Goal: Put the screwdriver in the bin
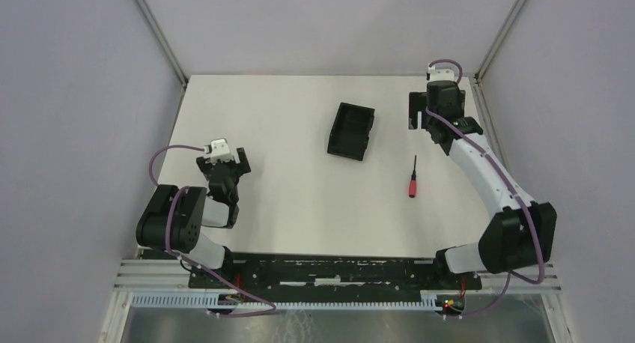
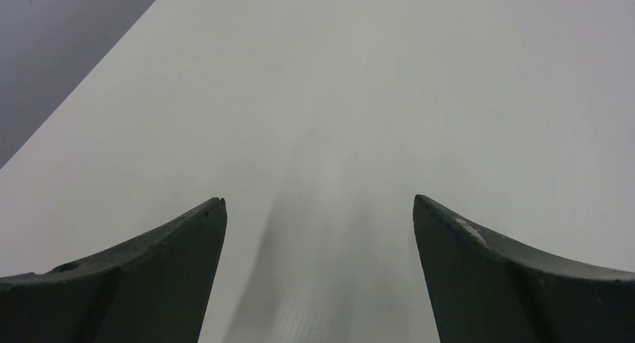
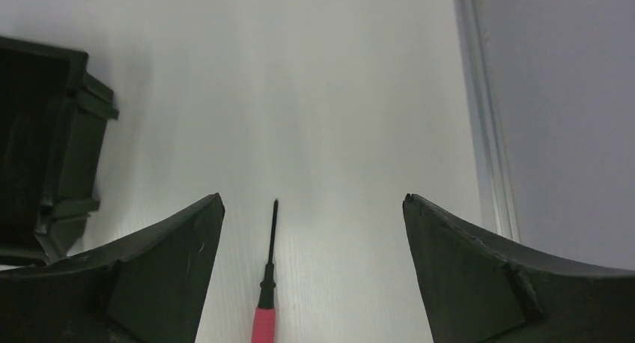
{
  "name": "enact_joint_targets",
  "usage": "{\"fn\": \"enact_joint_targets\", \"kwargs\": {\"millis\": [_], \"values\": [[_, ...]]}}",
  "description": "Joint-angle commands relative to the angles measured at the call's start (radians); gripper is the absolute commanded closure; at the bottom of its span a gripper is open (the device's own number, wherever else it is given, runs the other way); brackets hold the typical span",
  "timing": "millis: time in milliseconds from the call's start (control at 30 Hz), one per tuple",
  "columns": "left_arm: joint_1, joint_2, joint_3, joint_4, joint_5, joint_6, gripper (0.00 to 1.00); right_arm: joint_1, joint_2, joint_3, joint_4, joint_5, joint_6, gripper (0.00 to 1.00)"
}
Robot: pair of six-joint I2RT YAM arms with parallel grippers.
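Note:
The screwdriver (image 1: pixel 412 179), red-handled with a thin black shaft, lies flat on the white table, right of centre. In the right wrist view the screwdriver (image 3: pixel 266 294) shows between my right gripper's fingers, shaft pointing away, untouched. The black bin (image 1: pixel 351 130) sits up and to the left of it; a corner of the bin (image 3: pixel 45 133) fills the left edge of the right wrist view. My right gripper (image 1: pixel 415 112) hovers open at the far right, beyond the screwdriver; its jaws (image 3: pixel 312 201) stand wide. My left gripper (image 1: pixel 224 163) rests open at the near left, with only table between its fingers (image 2: pixel 318 201).
A metal frame rail (image 3: pixel 487 126) runs along the table's right edge, close to my right gripper. Grey walls enclose the table on the left, right and back. The arm bases sit on a rail (image 1: pixel 329 272) at the near edge.

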Motion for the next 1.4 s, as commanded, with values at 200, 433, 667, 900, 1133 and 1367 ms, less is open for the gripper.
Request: {"fn": "enact_joint_targets", "kwargs": {"millis": [200,433,667,900,1133,1367], "values": [[0.003,0.006,0.014,0.059,-0.007,-0.039,0.00,-0.075,0.191,-0.143,-0.139,-0.315,-0.016,0.15],[0.003,0.005,0.014,0.058,-0.007,-0.038,0.00,-0.083,0.291,-0.312,-0.029,-0.438,-0.023,0.35],[0.003,0.006,0.014,0.058,-0.007,-0.039,0.00,-0.083,0.333,-0.259,-0.098,-0.411,-0.032,1.00],[0.003,0.007,0.014,0.058,-0.007,-0.039,0.00,-0.084,0.292,0.122,-0.453,-0.356,-0.088,1.00],[0.003,0.007,0.014,0.058,-0.007,-0.039,0.00,-0.114,0.268,0.366,-0.519,-0.394,-0.021,1.00],[0.003,0.007,0.014,0.058,-0.007,-0.039,0.00,-0.032,0.284,0.347,-0.205,-0.528,0.237,1.00]]}}
